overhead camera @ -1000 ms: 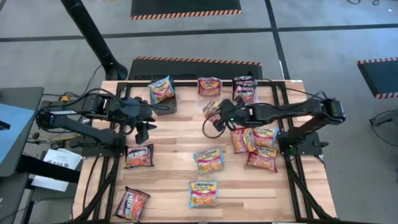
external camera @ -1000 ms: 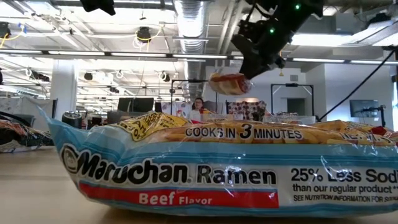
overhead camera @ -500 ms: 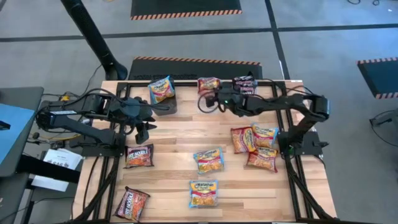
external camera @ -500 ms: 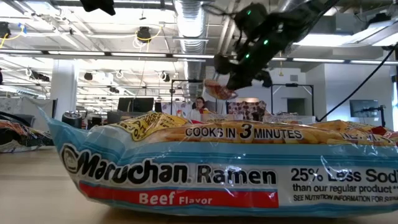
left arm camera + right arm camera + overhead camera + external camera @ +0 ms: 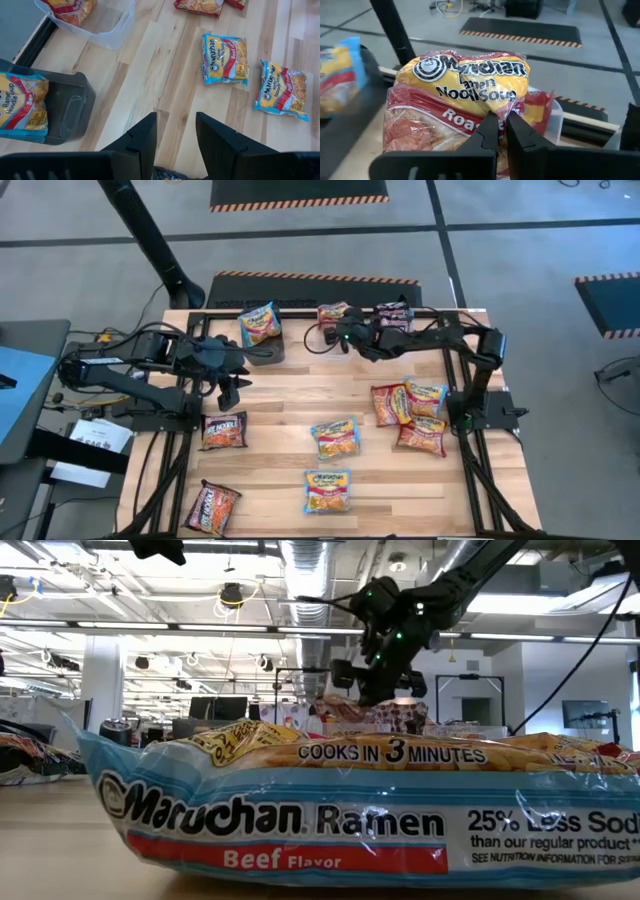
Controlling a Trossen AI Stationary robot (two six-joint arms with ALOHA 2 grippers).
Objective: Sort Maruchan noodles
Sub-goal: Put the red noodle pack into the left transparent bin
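I have the right gripper (image 5: 501, 131) up at the far edge of the bench (image 5: 280, 395), its jaws pinched shut on a thin fold of wrapper at the edge of a yellow-and-red crinkly plastic ramen packet (image 5: 462, 107). In the high view that packet (image 5: 333, 313) hangs over the clear plastic bin (image 5: 552, 112) at the far middle, where at least one like packet seems to lie already. To one side a dark plastic bin (image 5: 265, 352) carries a light blue and yellow packet (image 5: 260, 323); on the other side black and red packets (image 5: 393, 318) are gathered.

The left gripper (image 5: 228, 388) waits over bare wood near the dark bin, jaws partly apart and holding nothing.

The other noodles lie loose on the bench: a red and orange cluster (image 5: 410, 415) on the right, two blue ones (image 5: 336, 437) mid-bench, one of them nearest the low camera (image 5: 330, 815), and two black ones (image 5: 224, 430) on the left.

I judge these packets light, with a brittle noodle block inside a slick, loose film. A pinch on the crimped seam or a corner fold spares the block, but the packet will swing and may slip, so I would move gently and release low over the bin.
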